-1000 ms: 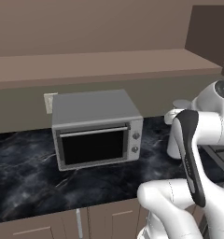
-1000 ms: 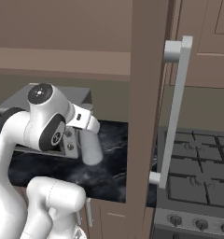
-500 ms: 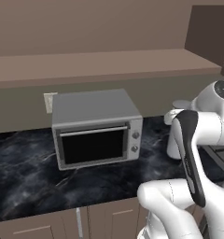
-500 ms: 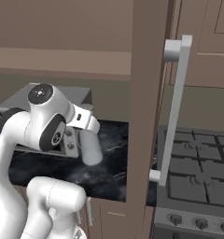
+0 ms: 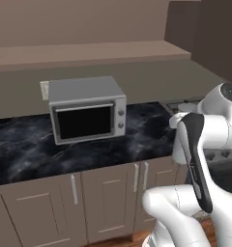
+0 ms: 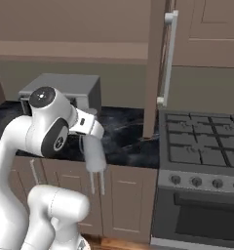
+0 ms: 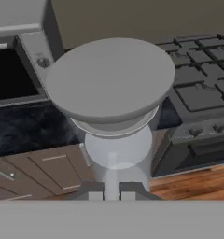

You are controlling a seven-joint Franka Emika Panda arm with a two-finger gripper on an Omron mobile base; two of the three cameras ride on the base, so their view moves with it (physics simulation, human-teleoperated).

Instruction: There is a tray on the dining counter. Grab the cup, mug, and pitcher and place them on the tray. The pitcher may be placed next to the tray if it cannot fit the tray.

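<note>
Your robot pulls back from the kitchen desk [image 5: 137,141] with the pitcher [image 7: 109,79] in its grip. The whole scene has slid in both base views over the last second. The microwave [image 5: 86,111] now sits further left and higher, more of the beige cabinet fronts [image 5: 103,193] show below the marble, and more of the stove [image 6: 202,146] has come into the right base view. That is your base driving, not the kitchen moving. The arm holds the same folded pose against its own body throughout.

The gripper [image 7: 111,191] has its jaws drawn almost together, pinched on a thin part of the plain grey pitcher at its near end. The exact contact is visible between the finger pads in the hand view. In the hand view the pitcher stretches away from the fingertips, its wide round end facing the stove and the microwave door. In the right base view it [image 6: 94,155] hangs tilted below the wrist, clear of the desk edge and in front of the cabinet doors, touching nothing else.

Read this as the carry leg of the pitcher's trip. The pick is done, and the vessel is off the worktop and riding steady. What remains for this item is the drive to the dining counter and a set-down on or beside the tray. With so narrow a pinch on a tall vessel, you should watch for it swinging as the base turns.
</note>
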